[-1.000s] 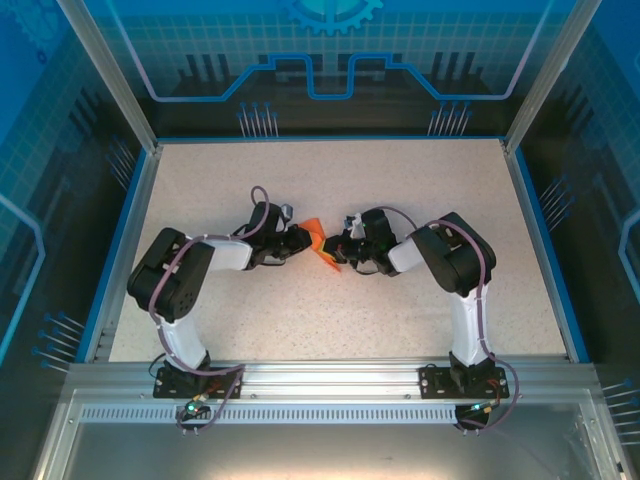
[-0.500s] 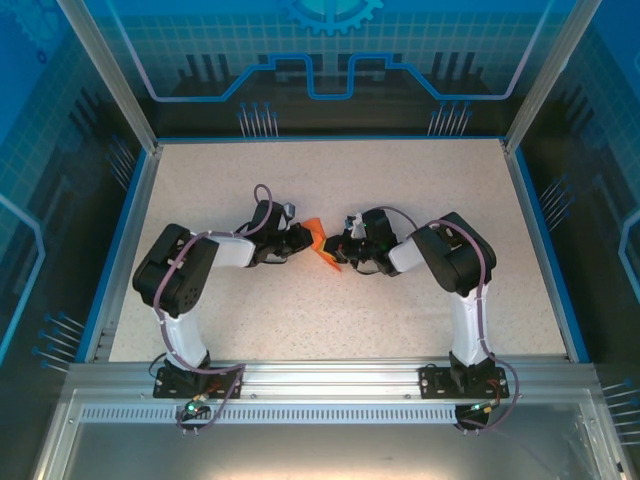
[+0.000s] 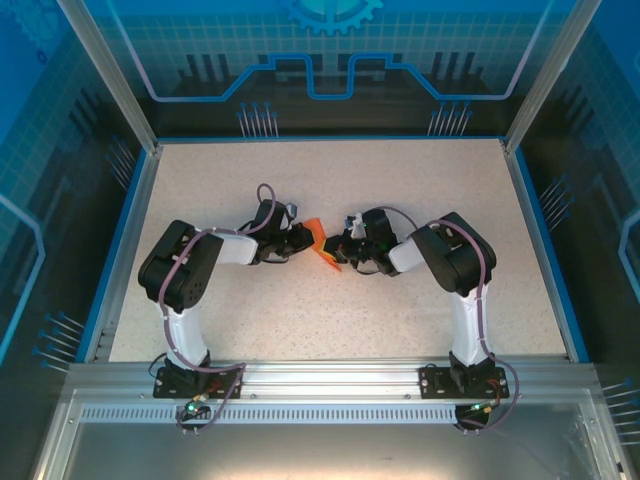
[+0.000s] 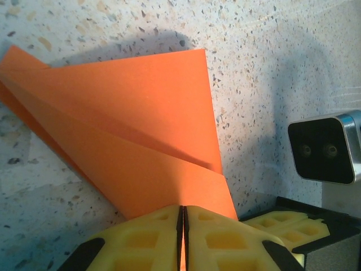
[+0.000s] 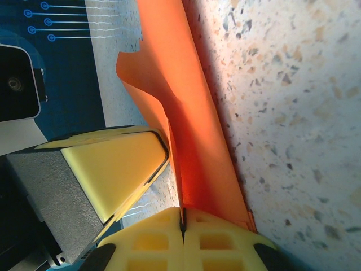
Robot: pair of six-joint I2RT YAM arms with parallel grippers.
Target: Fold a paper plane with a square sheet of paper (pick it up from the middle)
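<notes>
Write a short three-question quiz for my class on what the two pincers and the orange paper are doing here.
1. True or false: the left pincer is shut on the orange paper.
2. What does the right pincer grip? A nothing; B the orange paper; C a cable.
3. Fill in: seen from above, the orange paper sits ____ the two pincers.
Key: 1 true; 2 B; 3 between.
</notes>
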